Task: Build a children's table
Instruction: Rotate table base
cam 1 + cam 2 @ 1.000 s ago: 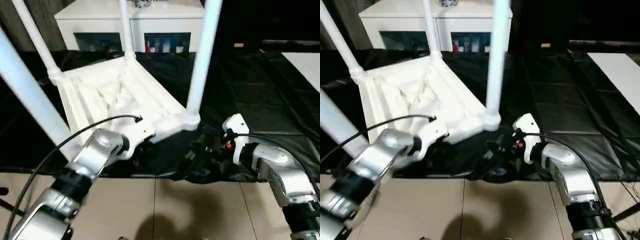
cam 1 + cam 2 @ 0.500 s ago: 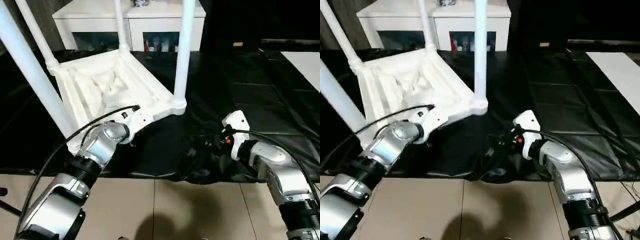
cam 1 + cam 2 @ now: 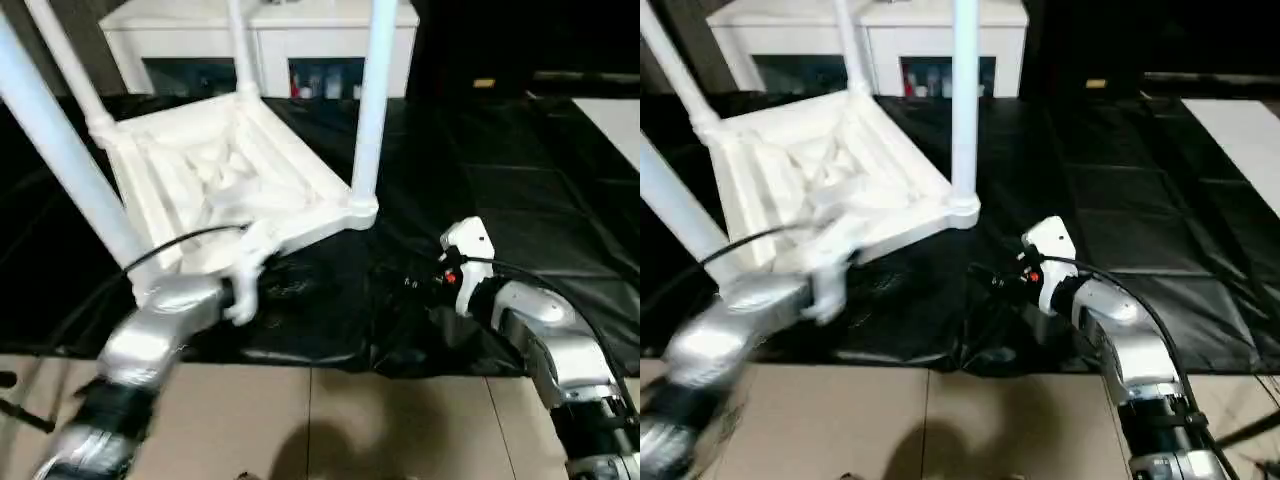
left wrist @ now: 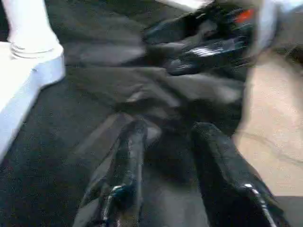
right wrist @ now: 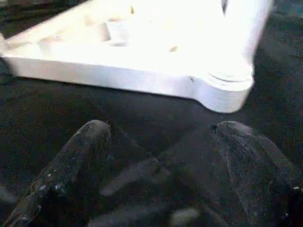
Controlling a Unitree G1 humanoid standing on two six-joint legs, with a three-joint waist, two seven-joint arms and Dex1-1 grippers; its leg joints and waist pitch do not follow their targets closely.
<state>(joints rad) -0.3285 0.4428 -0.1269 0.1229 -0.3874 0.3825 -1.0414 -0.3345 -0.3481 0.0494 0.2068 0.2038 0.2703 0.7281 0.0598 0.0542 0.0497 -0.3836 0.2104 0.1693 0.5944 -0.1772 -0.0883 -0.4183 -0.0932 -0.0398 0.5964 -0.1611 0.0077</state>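
Near the front edge of the black-covered work table [image 3: 560, 230] the upturned children's table [image 3: 225, 180] stands with legs fitted, so I'd keep both empty pincers, left gripper [image 4: 182, 163] and right gripper [image 5: 156, 165], spread while regrasping its rim.
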